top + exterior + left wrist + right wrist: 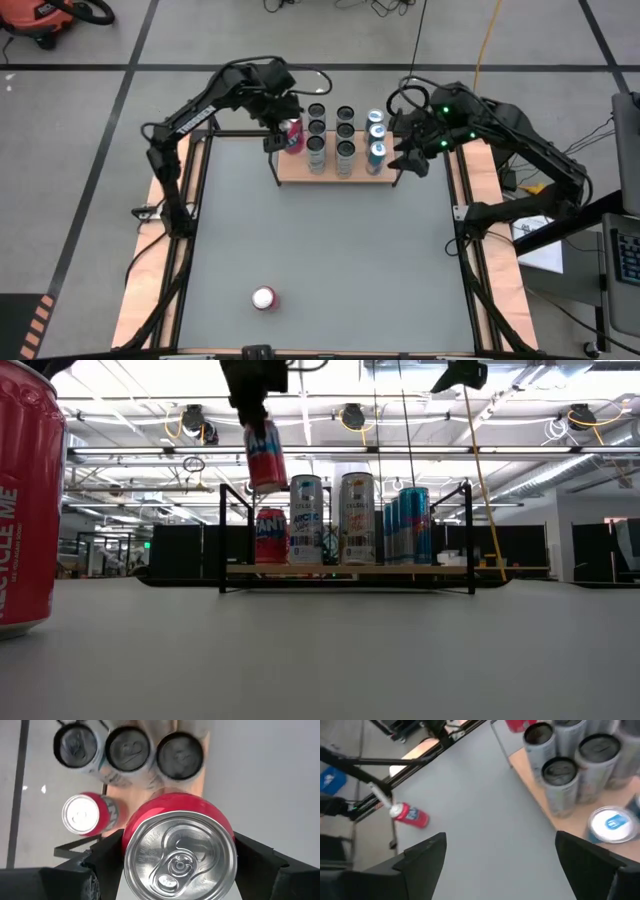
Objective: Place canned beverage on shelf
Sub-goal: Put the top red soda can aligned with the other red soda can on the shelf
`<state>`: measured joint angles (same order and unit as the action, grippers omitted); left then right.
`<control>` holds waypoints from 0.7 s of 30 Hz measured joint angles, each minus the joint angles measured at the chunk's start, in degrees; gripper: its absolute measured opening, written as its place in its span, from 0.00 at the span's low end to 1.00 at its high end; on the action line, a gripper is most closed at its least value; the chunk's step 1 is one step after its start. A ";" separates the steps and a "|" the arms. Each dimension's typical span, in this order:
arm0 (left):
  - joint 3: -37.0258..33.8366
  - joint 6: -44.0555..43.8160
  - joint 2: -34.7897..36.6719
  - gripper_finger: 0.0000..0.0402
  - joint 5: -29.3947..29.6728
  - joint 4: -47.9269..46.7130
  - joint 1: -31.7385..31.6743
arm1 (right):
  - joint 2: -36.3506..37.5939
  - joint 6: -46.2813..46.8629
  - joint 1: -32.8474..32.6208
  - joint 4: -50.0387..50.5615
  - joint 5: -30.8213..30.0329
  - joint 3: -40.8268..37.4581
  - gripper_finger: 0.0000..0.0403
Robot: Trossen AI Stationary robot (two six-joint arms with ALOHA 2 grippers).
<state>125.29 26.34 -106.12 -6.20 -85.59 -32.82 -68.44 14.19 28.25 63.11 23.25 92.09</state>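
High view shows the left gripper [290, 135] grasping a red can [293, 134] above the shelf's [330, 172] left end; the right gripper [410, 150] hangs released beside the right end.

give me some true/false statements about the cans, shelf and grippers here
1. The left gripper holds a red can above the shelf. True.
2. The right gripper is shut on a blue can. False: it is open and empty, beside the shelf's end.
3. A red can stands alone on the table, far from the shelf. True.
4. The shelf is empty. False: several cans already stand on it, including blue ones.
5. The held can lies on its side. False: it hangs roughly upright.
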 joint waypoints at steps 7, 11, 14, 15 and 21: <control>0.00 0.11 -3.68 0.72 3.19 -0.15 -0.17 | 0.45 -1.59 0.15 -0.78 -2.65 -0.02 0.84; 0.00 -0.52 -6.70 0.72 4.35 -0.34 -0.17 | 0.41 -2.05 0.15 -1.53 -3.81 -0.02 0.84; 0.00 -1.72 -8.48 0.72 4.42 -0.50 -0.17 | 0.41 -2.49 0.15 -1.57 -5.33 -0.02 0.84; 0.00 -1.88 -9.09 0.72 4.90 -0.61 -0.17 | 0.40 -2.76 0.15 -1.59 -5.39 -0.02 0.84; -0.04 -2.89 -12.00 0.72 8.34 -2.68 -0.17 | 0.39 -2.90 0.17 -1.59 -5.43 -0.02 0.84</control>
<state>125.25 23.45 -118.12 2.14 -88.27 -32.99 -68.05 11.29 28.42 61.52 17.82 92.07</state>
